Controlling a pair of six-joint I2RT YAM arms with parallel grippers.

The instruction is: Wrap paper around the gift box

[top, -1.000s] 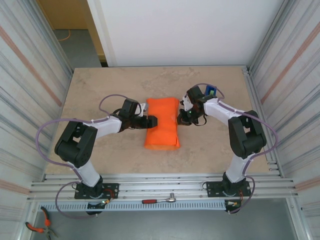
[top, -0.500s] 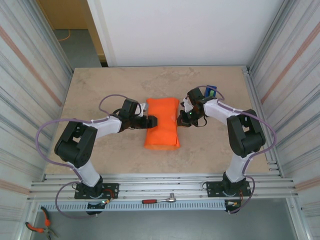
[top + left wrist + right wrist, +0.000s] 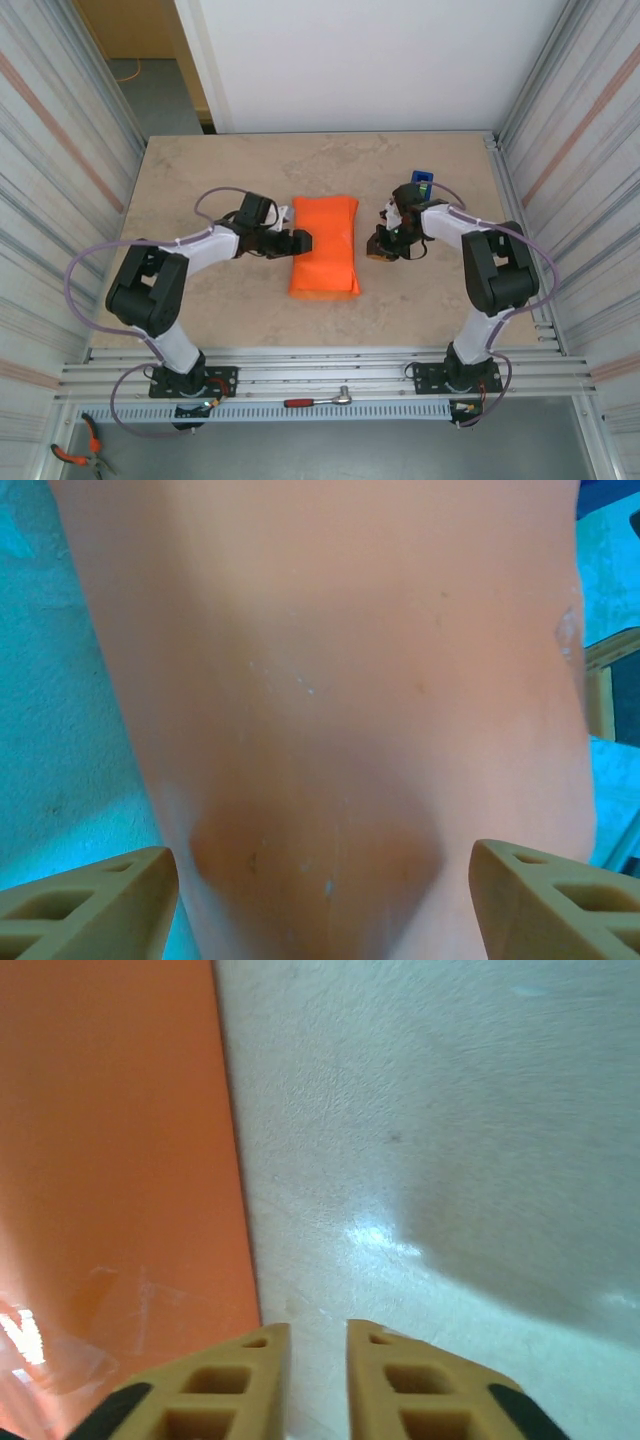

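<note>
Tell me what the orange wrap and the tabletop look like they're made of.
Paper: thin, matte orange sheet, apparently paper; it folds softly around the bundle. A glossy clear patch on it looks like tape. Table: hard, smooth, mottled beige, perhaps stone-look laminate; it shows a glint of light.

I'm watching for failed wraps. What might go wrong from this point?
The right gripper hangs over bare table beside the paper, jaws barely apart, so only the tape holds that edge, which may spring open. The left gripper straddles the paper with open jaws; pulling away might drag it sideways.
</note>
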